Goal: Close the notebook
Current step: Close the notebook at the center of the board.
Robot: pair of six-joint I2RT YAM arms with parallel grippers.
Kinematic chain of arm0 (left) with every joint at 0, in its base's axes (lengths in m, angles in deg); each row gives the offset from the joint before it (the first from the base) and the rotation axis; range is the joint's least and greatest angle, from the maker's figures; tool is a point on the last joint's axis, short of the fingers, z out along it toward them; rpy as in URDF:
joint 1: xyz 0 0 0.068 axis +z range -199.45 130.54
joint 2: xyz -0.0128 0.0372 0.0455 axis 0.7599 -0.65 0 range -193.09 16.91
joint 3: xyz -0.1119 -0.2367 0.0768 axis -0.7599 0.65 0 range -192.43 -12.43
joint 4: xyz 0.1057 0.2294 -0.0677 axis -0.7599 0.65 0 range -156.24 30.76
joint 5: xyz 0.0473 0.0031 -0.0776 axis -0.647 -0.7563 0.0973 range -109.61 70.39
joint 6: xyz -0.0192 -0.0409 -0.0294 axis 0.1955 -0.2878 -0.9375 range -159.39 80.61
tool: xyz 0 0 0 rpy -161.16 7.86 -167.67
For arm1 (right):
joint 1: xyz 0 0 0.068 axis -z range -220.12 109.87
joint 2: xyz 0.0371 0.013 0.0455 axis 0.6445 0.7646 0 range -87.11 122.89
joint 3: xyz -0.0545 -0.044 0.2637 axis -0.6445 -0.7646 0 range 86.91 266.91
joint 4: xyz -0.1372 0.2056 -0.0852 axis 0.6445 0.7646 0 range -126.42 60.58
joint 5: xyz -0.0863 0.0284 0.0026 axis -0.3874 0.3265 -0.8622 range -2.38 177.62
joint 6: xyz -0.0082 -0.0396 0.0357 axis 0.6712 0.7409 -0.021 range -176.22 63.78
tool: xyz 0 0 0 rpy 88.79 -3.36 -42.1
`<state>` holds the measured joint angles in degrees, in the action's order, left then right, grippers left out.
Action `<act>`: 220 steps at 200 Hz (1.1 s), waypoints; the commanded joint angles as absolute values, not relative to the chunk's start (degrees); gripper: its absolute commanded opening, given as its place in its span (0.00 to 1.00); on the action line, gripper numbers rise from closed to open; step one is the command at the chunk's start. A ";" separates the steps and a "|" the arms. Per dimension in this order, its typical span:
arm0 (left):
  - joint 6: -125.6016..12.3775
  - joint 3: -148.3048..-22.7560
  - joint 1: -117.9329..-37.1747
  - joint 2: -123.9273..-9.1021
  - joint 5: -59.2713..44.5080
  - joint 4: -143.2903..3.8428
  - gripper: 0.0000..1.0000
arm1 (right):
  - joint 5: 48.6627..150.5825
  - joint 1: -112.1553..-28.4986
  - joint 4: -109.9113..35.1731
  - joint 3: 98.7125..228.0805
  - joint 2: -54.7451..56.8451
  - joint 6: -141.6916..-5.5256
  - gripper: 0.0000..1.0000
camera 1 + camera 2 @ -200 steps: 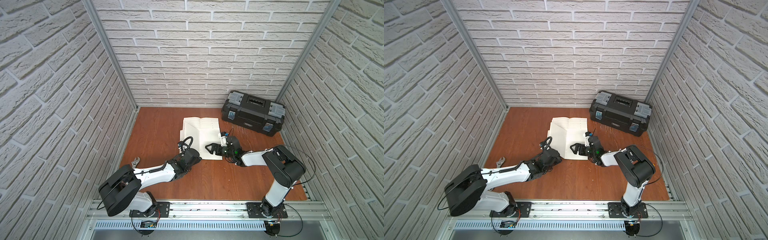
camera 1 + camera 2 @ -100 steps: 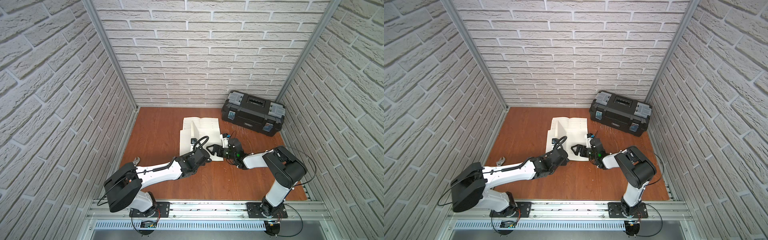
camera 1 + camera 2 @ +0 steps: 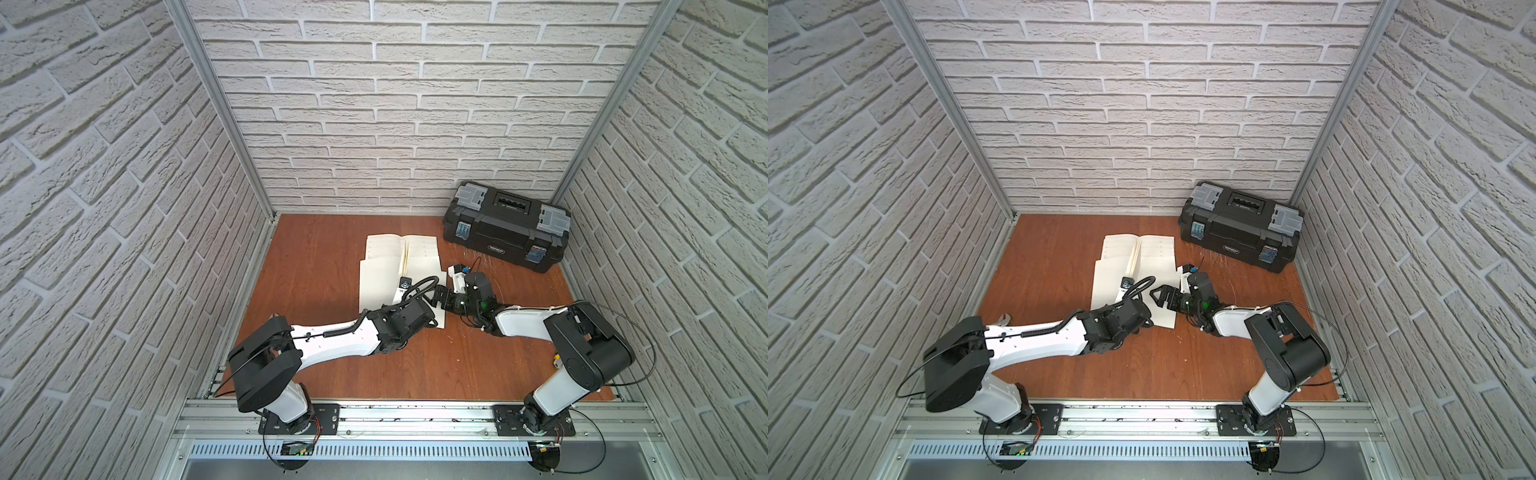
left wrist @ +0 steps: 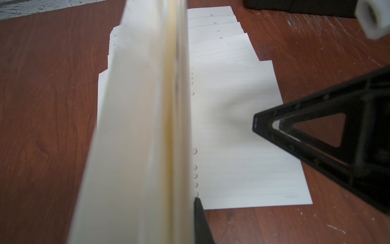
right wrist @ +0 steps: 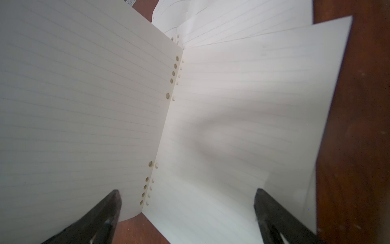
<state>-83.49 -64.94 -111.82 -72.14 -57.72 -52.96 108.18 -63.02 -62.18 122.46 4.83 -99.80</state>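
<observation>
Left gripper further along notebook; toolbox seemingly closed

Notebook: cream lined punched pages, open.
Pose: left leaves upright at spine, right leaves flat.
Place: mid counter.

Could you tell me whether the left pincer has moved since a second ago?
Yes. The left pincer, shut on raised notebook pages, has shifted to the robot's right, nearer the black toolbox.
</observation>
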 commanded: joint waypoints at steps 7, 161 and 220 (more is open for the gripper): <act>-79.72 -68.10 -113.66 -74.56 -61.45 -51.75 0.01 | 105.39 -61.88 -54.21 124.93 -0.54 -95.62 0.98; -70.38 -77.81 -119.17 -88.47 -61.60 -50.69 0.23 | 89.55 -52.43 -36.44 117.30 -22.64 -91.45 1.00; -69.97 -76.51 -119.16 -87.91 -57.68 -52.65 0.46 | 89.45 -51.30 -35.46 116.84 -24.10 -90.45 0.99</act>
